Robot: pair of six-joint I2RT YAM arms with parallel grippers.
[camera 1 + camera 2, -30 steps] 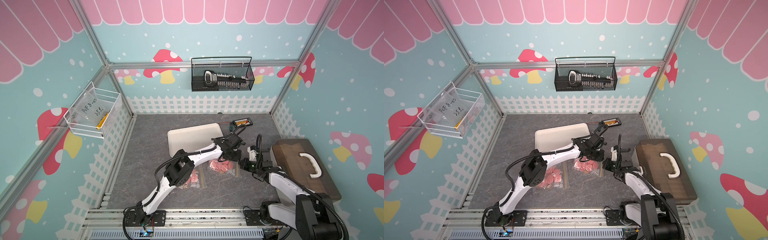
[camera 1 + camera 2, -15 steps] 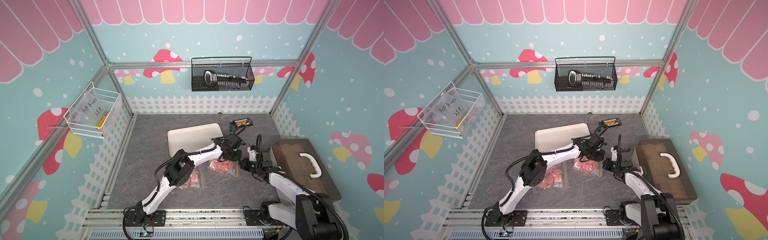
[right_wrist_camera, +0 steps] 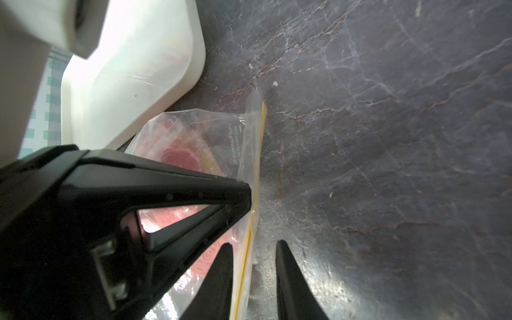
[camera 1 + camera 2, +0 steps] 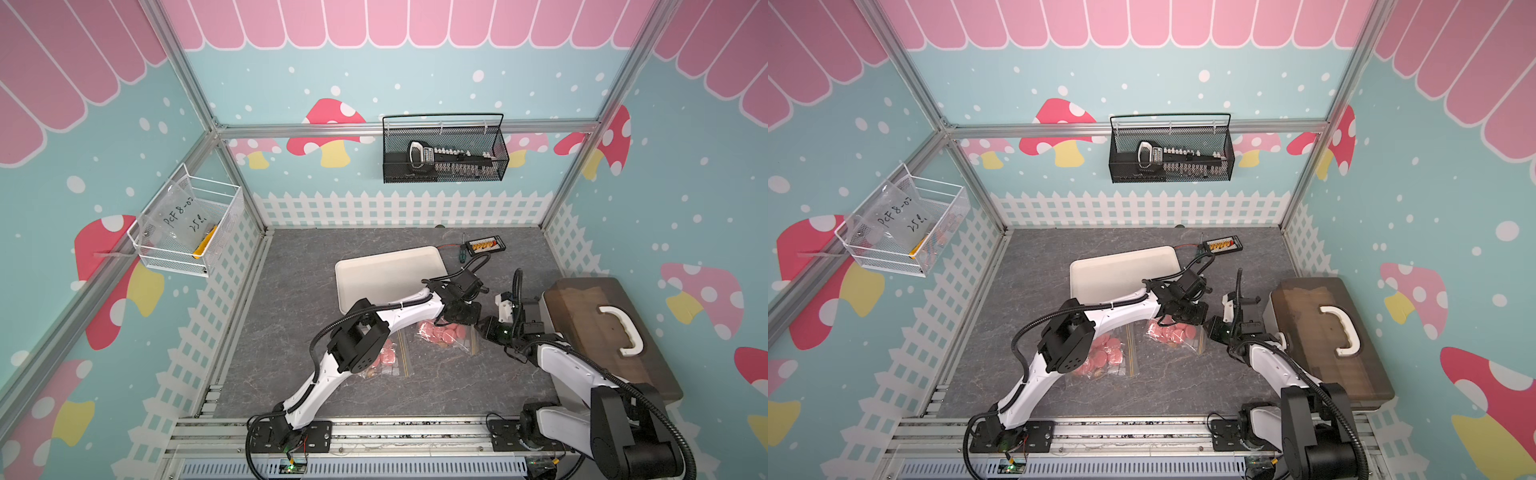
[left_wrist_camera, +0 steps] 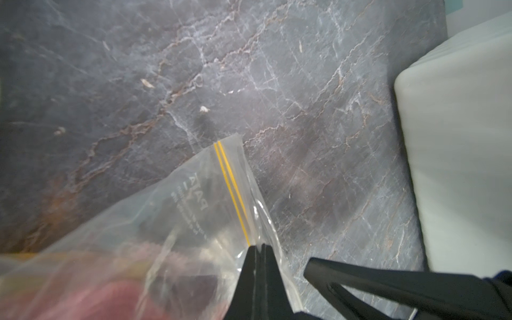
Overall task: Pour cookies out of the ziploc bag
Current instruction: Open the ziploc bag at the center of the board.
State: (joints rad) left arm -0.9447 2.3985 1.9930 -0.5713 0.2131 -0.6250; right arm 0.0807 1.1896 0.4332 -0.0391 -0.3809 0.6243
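A clear ziploc bag (image 4: 446, 334) (image 4: 1173, 334) with a yellow zip line lies on the grey table in front of the white tray (image 4: 374, 270) (image 4: 1113, 266). Pink round cookies (image 4: 440, 332) (image 3: 177, 155) show through it. My left gripper (image 5: 256, 245) (image 4: 461, 318) is shut on the bag's top edge by the zip line (image 5: 230, 188). My right gripper (image 3: 253, 243) (image 4: 482, 326) is open, its two fingers on either side of the same zip edge, apart from the plastic on one side. In the right wrist view the left gripper's fingers (image 3: 166, 194) cover part of the bag (image 3: 221, 133).
A second bag of pink discs (image 4: 388, 359) (image 4: 1108, 353) lies under my left arm's elbow. A brown case with a white handle (image 4: 590, 328) stands at the right edge. A small black device (image 4: 484, 246) lies at the back.
The right gripper's jaws have come apart at the bag's zip edge. Both arms stay nearly where they were, and the left gripper has closed on the bag's edge.
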